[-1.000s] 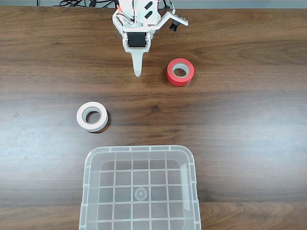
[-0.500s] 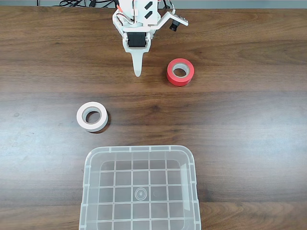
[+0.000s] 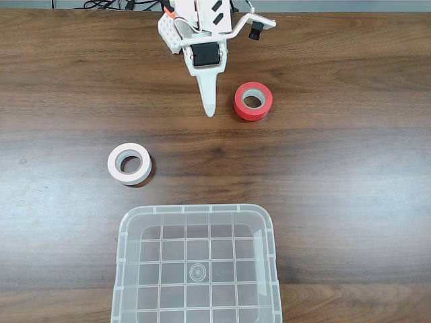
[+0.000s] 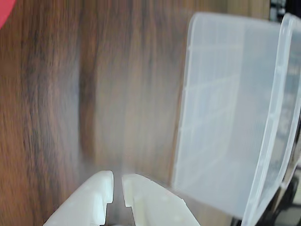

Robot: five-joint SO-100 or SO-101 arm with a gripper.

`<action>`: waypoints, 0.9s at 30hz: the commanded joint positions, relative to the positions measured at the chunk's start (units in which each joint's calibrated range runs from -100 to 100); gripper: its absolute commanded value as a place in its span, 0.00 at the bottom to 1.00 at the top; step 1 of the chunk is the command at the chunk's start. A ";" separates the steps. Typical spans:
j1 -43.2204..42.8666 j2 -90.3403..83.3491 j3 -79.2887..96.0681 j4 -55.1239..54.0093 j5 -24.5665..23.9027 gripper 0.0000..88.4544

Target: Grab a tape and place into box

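The red tape (image 3: 253, 100) lies flat on the wooden table at the upper right of the fixed view; a red sliver of it shows at the top left corner of the wrist view (image 4: 3, 9). My gripper (image 3: 210, 111) points down the picture just left of the tape, apart from it, its white fingers shut with nothing between them. In the wrist view the gripper (image 4: 117, 182) rises from the bottom edge, a narrow slit between the tips. The clear box (image 3: 195, 209) stands at the bottom centre, seen blurred at the right of the wrist view (image 4: 225, 117).
A white tape roll (image 3: 129, 163) lies at the middle left, above the box's left corner. Black cables (image 3: 114, 4) run along the table's far edge behind the arm's base. Bare wood lies between the tape and the box.
The arm has swung right, bringing the shut gripper's tip closer to the red tape and slightly lower in the fixed view. Tape rolls and box have not moved.
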State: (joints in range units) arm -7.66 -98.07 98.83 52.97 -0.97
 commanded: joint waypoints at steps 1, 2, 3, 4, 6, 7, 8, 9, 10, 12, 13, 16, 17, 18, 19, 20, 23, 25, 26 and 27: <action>-5.87 -0.48 -3.91 -1.94 0.02 0.02; -7.48 -0.24 -4.26 -1.85 0.02 0.02; -9.09 0.01 -4.43 -1.77 0.02 0.02; -10.84 0.33 -4.61 -1.34 0.02 0.02; -13.70 0.81 -4.70 0.29 -0.14 0.02; -14.79 0.97 -4.70 1.31 -0.19 0.02; -15.60 0.97 -4.70 2.34 -0.19 0.02; -16.18 0.97 -4.70 3.11 -0.25 0.02; -16.62 1.05 -4.70 3.88 -0.25 0.02; -17.35 1.05 -4.78 5.34 -0.25 0.02; -17.87 1.05 -4.87 6.02 -0.19 0.02; -19.48 1.05 -6.80 8.76 -0.09 0.02; -19.99 1.13 -7.50 9.36 -0.09 0.02; -20.50 1.13 -8.11 10.13 -0.04 0.02; -20.79 1.13 -8.64 10.73 0.02 0.02; -21.09 1.13 -9.08 11.42 0.07 0.02; -21.82 1.21 -10.04 13.39 0.12 0.02; -21.82 1.21 -10.57 14.67 0.12 0.02; -21.82 1.21 -10.57 15.10 0.17 0.02; -21.82 1.21 -10.57 15.78 0.17 0.02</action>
State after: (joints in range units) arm -29.08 -97.49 93.23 66.61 -0.97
